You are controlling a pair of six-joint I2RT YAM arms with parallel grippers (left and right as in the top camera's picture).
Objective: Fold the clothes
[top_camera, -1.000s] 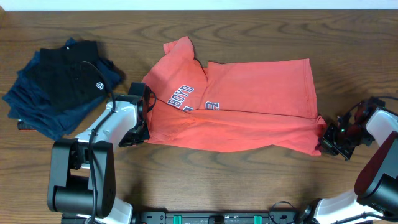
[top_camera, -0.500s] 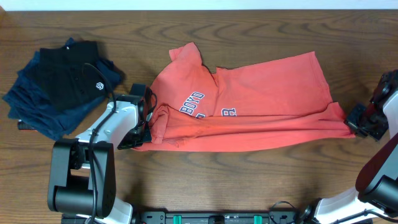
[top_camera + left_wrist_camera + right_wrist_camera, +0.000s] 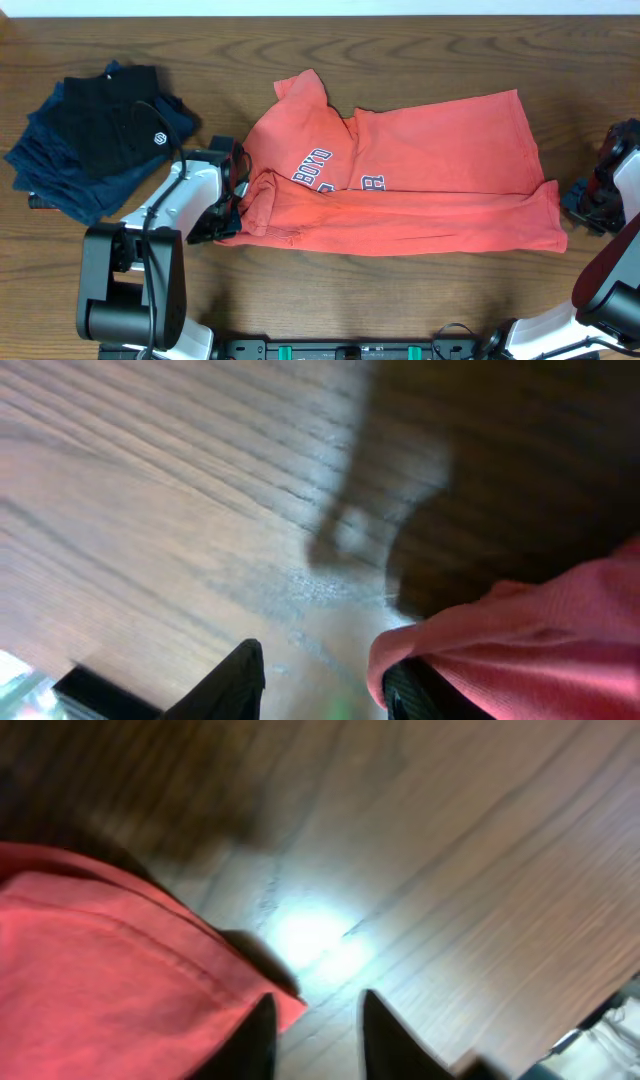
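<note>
The red-orange T-shirt (image 3: 420,190) lies across the middle of the table, folded lengthwise, with its white-and-navy lettering (image 3: 315,165) facing up at the left. My left gripper (image 3: 225,208) is at the shirt's bunched left edge. In the left wrist view its fingers (image 3: 320,670) are apart with bare table between them, and a fold of the shirt (image 3: 530,640) drapes over the right finger. My right gripper (image 3: 585,200) is just past the shirt's right hem. In the right wrist view its fingers (image 3: 315,1020) are apart and empty, with the shirt's corner (image 3: 100,980) beside the left finger.
A pile of folded navy and black garments (image 3: 95,135), one with a small white logo, lies at the left. The wooden table (image 3: 400,300) shows bare in front of the shirt. The right gripper is near the table's right edge.
My right gripper pulled the shirt's right end rightward, stretching it out, then opened and let the corner drop flat. The left arm has stayed at the shirt's left edge.
</note>
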